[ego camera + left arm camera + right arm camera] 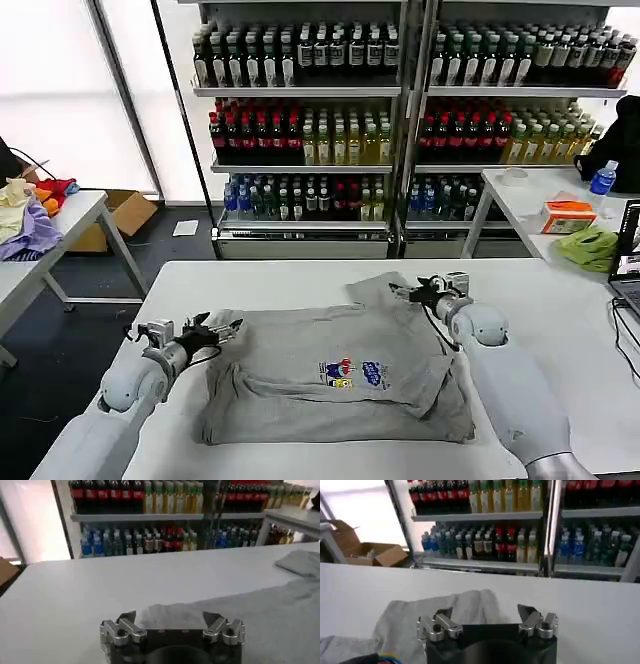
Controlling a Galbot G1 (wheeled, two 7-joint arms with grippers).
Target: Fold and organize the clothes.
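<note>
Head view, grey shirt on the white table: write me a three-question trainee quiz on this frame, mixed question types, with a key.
1. True or false: the grey shirt lies spread flat on the white table, chest print facing up.
2. Which hand is at the shirt's far sleeve? A. left hand B. right hand
3. Fill in: both hands' fingers are ____ and hold nothing.

Key: 1 true; 2 B; 3 open. The left hand sits at the shirt's edge, near the table's left side.
</note>
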